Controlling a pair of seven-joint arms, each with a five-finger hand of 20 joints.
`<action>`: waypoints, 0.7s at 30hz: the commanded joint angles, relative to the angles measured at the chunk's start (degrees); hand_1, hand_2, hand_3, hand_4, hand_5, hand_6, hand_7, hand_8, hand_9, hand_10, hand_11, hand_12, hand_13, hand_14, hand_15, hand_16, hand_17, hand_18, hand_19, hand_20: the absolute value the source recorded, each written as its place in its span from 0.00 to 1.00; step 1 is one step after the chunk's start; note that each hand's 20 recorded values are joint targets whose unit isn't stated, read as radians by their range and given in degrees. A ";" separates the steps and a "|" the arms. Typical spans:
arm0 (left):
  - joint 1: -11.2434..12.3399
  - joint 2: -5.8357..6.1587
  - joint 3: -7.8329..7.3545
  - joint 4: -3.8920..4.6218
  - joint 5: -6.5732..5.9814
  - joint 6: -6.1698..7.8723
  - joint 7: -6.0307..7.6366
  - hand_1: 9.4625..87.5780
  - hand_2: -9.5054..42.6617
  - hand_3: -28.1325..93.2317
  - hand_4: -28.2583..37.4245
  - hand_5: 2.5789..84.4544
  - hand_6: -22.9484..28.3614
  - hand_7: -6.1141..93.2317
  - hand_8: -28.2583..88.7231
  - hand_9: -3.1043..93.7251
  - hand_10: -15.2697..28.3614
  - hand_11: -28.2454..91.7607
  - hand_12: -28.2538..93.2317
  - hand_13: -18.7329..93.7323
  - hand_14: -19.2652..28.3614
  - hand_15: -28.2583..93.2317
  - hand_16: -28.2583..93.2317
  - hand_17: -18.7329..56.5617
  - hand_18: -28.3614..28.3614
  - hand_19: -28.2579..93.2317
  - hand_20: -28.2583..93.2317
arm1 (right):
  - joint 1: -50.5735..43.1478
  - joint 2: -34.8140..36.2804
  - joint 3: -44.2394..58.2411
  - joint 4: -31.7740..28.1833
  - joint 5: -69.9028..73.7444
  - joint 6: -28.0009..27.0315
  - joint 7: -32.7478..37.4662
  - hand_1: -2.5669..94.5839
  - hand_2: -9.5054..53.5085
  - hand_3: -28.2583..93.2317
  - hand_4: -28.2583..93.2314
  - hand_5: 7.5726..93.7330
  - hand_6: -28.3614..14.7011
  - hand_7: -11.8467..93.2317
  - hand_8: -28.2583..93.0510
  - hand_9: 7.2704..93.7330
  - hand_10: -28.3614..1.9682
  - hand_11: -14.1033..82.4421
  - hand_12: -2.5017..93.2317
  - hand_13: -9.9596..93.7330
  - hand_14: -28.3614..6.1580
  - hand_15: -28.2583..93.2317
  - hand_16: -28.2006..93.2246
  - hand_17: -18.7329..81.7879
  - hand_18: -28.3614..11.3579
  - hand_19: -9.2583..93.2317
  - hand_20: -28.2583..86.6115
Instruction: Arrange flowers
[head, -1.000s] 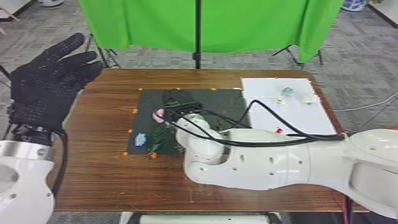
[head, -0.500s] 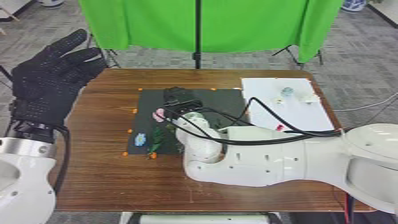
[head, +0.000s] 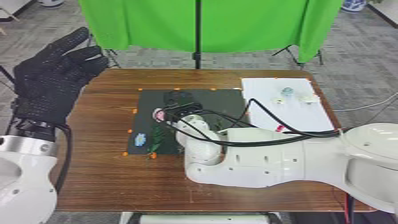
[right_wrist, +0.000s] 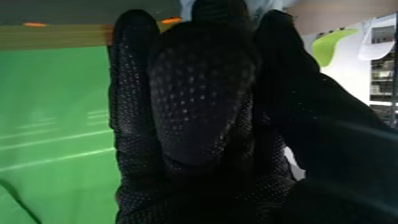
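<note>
Well, head view: left hand (head: 46, 84) spread, pink flower (head: 160, 114) near right hand (head: 180, 102), can't tell grip; wrist: shelves (right_wrist: 382, 77).

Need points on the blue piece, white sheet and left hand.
Blue piece (head: 139, 139): head view, middle of its blue surface.
White sheet (head: 309, 117): head view, bare part of its near half.
Left hand (head: 46, 87): head view, middle of the black glove.

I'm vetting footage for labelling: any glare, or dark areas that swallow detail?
Right wrist view: pale streaks of light cross the green cloth; parts of the right hand sink into near-black. Head view: that hand nearly merges with the dark mat, while the white sheet looks bright.
</note>
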 joint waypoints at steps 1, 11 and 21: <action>0.23 -0.49 0.34 0.37 0.23 -0.76 -0.84 0.18 0.33 0.89 0.07 0.44 0.66 0.25 0.15 0.41 0.84 0.50 0.32 0.40 1.00 0.70 0.14 0.16 0.96 0.75 0.38 | 1.09 -0.52 -0.09 0.28 -0.53 -0.53 0.25 0.55 0.00 0.83 0.00 0.72 0.66 0.29 0.22 1.00 0.68 0.33 0.27 1.00 0.78 0.66 0.37 0.77 0.44 0.97 0.00; 0.40 -0.71 0.22 0.36 0.23 -0.53 -0.93 0.18 0.33 0.89 0.07 0.44 0.66 0.25 0.15 0.41 0.84 0.50 0.33 0.40 1.00 0.70 0.14 0.17 0.96 0.76 0.39 | 0.87 -0.36 0.16 0.37 -0.53 -1.20 0.16 0.53 0.00 0.84 0.00 0.70 0.66 0.27 0.19 1.00 0.67 0.34 0.27 1.00 0.77 0.66 0.37 0.76 0.44 0.97 0.00; 0.25 -0.86 0.41 0.27 0.21 -0.33 -1.63 0.18 0.33 0.89 0.07 0.44 0.66 0.25 0.15 0.41 0.84 0.50 0.32 0.40 1.00 0.70 0.14 0.17 0.95 0.76 0.39 | 0.10 0.26 1.88 -0.56 0.73 -2.31 -0.90 0.49 0.00 0.86 0.00 0.65 0.67 0.26 0.13 0.99 0.66 0.37 0.24 1.00 0.76 0.66 0.38 0.76 0.43 0.97 0.00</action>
